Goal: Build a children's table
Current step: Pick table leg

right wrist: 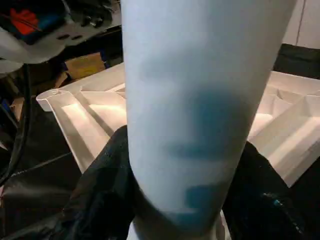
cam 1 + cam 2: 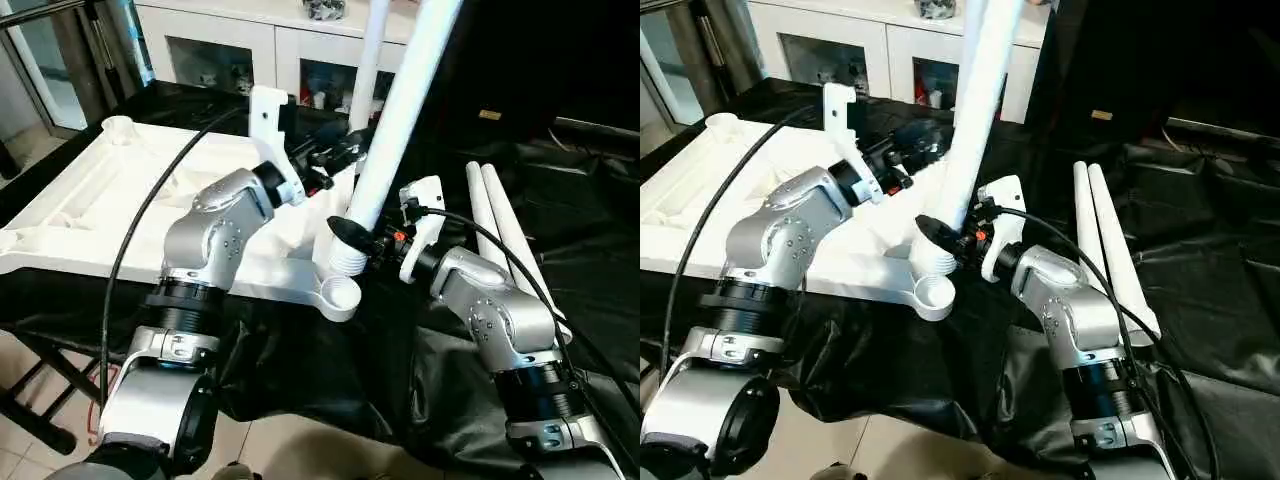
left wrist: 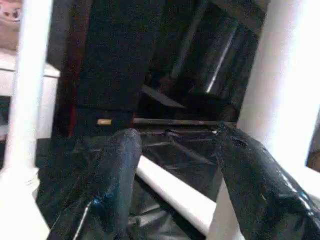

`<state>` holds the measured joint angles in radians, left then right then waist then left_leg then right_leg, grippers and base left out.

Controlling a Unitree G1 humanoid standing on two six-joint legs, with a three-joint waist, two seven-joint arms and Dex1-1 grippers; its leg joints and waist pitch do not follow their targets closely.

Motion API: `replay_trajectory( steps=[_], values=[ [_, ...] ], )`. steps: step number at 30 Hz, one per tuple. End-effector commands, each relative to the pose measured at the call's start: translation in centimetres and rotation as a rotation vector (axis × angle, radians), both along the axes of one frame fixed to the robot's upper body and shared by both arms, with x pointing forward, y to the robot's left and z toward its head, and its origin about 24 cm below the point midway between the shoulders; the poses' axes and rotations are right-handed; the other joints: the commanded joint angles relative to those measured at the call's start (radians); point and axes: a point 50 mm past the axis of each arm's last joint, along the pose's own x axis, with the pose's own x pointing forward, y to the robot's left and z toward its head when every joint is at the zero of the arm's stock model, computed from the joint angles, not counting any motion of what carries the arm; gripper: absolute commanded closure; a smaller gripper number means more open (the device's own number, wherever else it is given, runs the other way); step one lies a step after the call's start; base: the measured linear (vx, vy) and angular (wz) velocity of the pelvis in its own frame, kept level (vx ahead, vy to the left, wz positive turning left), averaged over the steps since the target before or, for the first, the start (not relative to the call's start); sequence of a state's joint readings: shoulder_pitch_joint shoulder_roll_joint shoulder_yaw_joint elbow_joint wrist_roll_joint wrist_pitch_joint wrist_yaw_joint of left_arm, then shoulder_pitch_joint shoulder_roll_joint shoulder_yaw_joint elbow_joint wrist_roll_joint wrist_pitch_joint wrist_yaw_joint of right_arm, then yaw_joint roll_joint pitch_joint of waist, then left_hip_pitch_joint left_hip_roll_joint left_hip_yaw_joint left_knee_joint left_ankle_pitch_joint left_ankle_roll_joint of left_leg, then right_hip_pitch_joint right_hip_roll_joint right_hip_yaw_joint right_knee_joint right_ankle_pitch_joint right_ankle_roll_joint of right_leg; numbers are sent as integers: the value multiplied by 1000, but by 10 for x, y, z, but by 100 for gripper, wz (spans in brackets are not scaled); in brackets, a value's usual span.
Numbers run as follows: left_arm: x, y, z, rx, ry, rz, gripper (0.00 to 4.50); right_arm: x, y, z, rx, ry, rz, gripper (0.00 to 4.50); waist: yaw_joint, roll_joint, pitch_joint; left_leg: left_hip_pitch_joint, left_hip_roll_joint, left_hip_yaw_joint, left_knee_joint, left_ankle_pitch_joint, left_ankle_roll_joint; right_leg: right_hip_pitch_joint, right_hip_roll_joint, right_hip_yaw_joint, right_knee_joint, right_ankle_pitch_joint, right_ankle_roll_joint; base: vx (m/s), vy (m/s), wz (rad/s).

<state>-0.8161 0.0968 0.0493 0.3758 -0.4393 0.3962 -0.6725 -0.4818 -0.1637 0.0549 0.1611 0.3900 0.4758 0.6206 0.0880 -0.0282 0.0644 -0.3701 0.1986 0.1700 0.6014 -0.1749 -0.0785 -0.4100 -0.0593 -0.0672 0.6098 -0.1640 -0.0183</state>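
the tabletop (image 2: 90, 200) lies upside down, ribbed side up, on a work surface draped in black sheeting (image 2: 560, 210). one leg (image 2: 368, 60) already stands upright at a far corner of the tabletop. a second leg (image 2: 400, 120) leans over the near right corner, its ribbed lower end just above or at the mouth of the corner socket (image 2: 340, 292); whether it has entered the socket i cannot tell. two more legs (image 2: 500, 230) lie side by side on the black sheeting to the right, untouched. so, by my judgement, the build is roughly a quarter done: one leg seated, one being fitted, two left.

the right gripper (image 2: 375, 240) is pinching the leaning leg low down, near its ribbed end, a finger on either side. the left gripper (image 2: 335, 155) sits between the two raised legs with its fingers (image 3: 115, 175) spread apart and nothing between them; the leaning leg is just beside one finger.

behind the table stands a white cabinet (image 2: 250, 45) with glass fronts, and the floor (image 2: 300, 450) below is pale tile.
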Motion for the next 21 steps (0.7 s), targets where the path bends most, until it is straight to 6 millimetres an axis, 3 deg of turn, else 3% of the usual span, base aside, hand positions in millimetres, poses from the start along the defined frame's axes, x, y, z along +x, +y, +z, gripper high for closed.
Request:
replay_trajectory(
  steps=[1,21],
  values=[
    [-6,-12,5,2,-24,-72,170,2,0,7,-9,-29,8,262,-1,1,-75,9,23,-3,-69,-180,7,59,-72,46,-79,-284,-147,0,0,0],
    [-6,-9,4,23,-38,-77,170,3,0,7,-16,-32,3,262,-2,2,-73,10,23,-4,-70,-198,4,58,-72,45,-83,-308,-141,0,0,0]
  ],
)
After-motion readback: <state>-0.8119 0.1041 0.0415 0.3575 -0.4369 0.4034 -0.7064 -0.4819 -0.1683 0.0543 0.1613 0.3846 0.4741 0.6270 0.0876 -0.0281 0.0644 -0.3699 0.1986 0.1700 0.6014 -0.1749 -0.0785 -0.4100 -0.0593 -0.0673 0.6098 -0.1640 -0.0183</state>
